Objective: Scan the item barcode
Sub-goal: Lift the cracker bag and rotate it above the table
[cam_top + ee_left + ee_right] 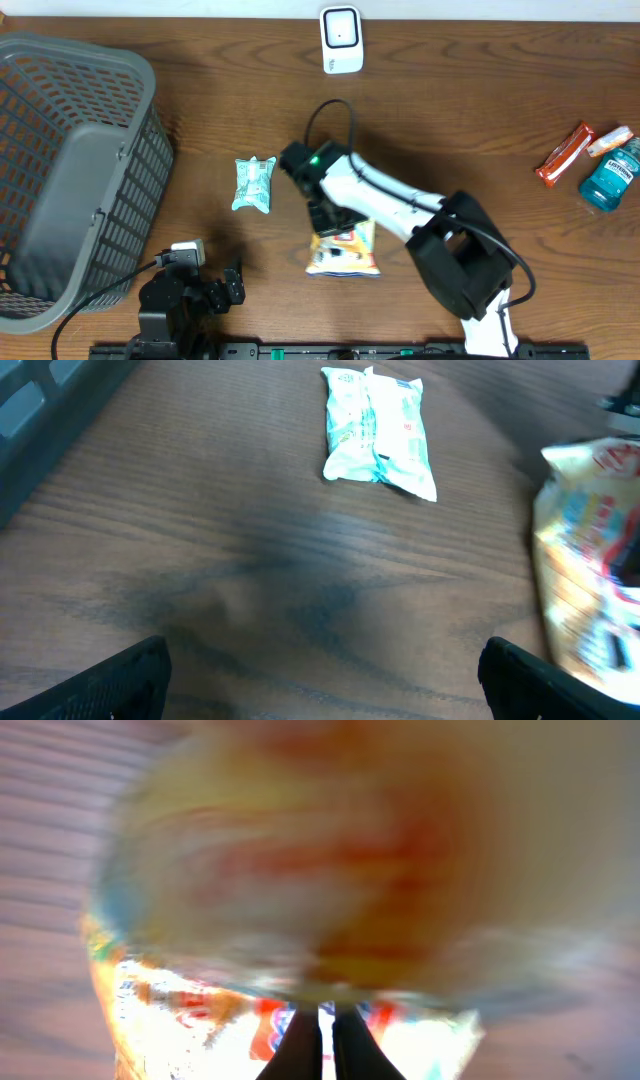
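The right gripper is closed tight on the top edge of the snack bag, which in the wrist view bulges, blurred, just beyond the pinched fingers. The thin seam appears to be nipped so that the bag can be carried and its printed face turned toward the white scanner, which stands well beyond this hand at the far edge of the table. The left gripper is held spread wide over bare wood, with nothing between its jaws, probably kept out of the way. A green packet lies flat ahead of that open hand and beside the working one. The dark wooden table also carries a grey basket, right beside the left hand.
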Action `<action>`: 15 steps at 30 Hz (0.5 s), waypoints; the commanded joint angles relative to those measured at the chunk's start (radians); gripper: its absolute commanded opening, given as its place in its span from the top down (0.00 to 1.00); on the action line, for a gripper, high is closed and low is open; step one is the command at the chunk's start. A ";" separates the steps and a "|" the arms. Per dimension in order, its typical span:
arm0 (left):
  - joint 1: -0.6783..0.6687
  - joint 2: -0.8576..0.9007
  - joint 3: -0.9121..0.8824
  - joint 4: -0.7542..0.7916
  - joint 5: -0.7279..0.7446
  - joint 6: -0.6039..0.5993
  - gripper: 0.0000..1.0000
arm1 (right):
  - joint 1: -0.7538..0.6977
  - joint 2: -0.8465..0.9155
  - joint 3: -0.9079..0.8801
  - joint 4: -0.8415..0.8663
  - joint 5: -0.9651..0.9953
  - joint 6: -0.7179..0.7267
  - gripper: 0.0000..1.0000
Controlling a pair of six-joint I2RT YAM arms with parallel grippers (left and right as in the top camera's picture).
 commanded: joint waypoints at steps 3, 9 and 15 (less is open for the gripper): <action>-0.004 0.000 -0.018 -0.045 0.006 -0.009 0.02 | -0.077 -0.084 0.151 -0.105 0.025 -0.106 0.99; -0.004 0.000 -0.018 -0.045 0.006 -0.009 0.02 | -0.051 -0.174 0.167 -0.113 0.023 -0.094 0.56; -0.004 0.000 -0.018 -0.045 0.006 -0.009 0.02 | 0.035 -0.151 0.101 -0.044 0.084 -0.040 0.19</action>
